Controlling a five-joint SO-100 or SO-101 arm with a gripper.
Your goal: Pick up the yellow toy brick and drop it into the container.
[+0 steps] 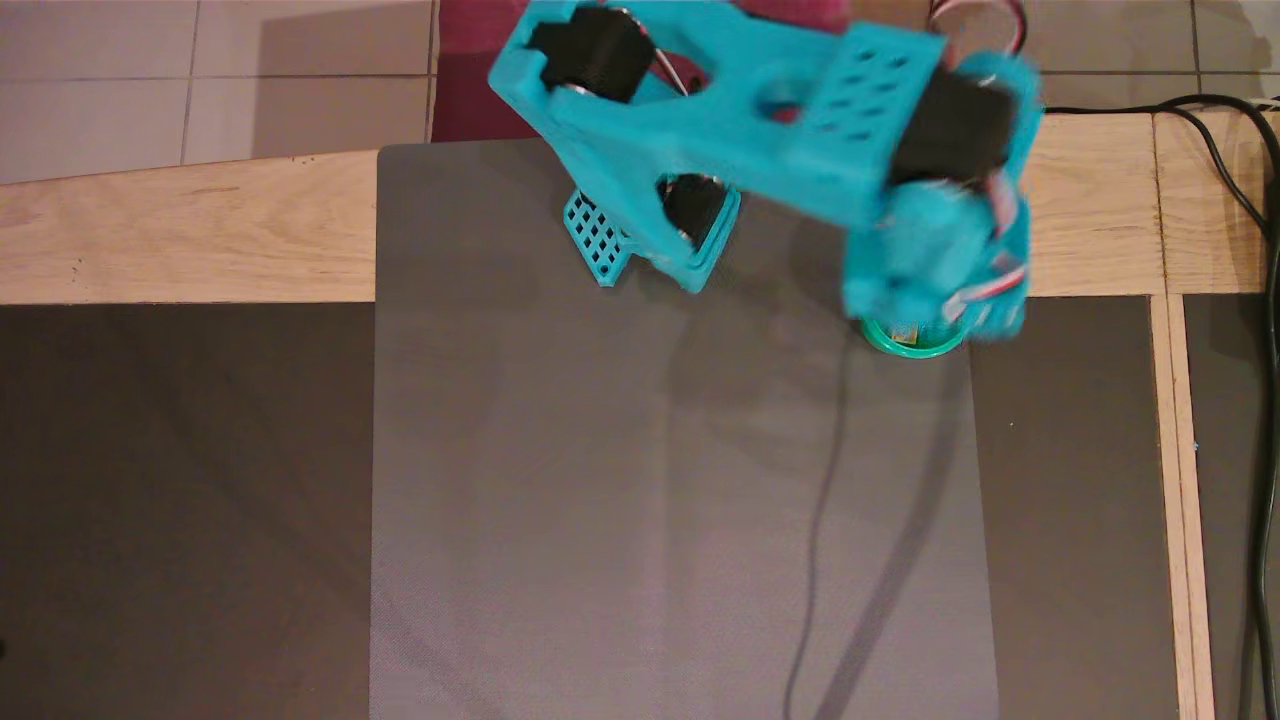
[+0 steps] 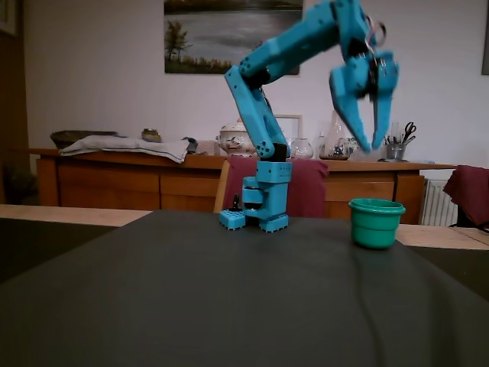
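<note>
- On the grey rectangular mat (image 1: pixel 640 480), at about 2 o'clock from its centre in the overhead view, stands the small round teal-green plastic cup (image 1: pixel 912 346); only its near rim shows there, the rest being covered by the arm's wrist.
- Inside that cup, a small patch of the yellow plastic toy brick (image 1: pixel 905 335) is visible just under the wrist's edge; its studs and orientation cannot be made out.
- From the fixed view, the cup (image 2: pixel 375 222) sits upright on the dark table surface (image 2: pixel 191 306), at roughly 3 o'clock from the arm's base (image 2: pixel 256 218). The brick is hidden by the cup wall in this view.
- The turquoise two-finger gripper (image 2: pixel 373 144) hangs well above the cup, fingers pointing down, slightly toward 11 o'clock of the cup's rim. Its image is motion-blurred.
- The two fingers are closed together with nothing between them; the pincer is shut and empty.
- At 12 o'clock beyond the table stands a wooden sideboard (image 2: pixel 137 180), with a framed landscape painting (image 2: pixel 229 34) on the wall above it.
</note>
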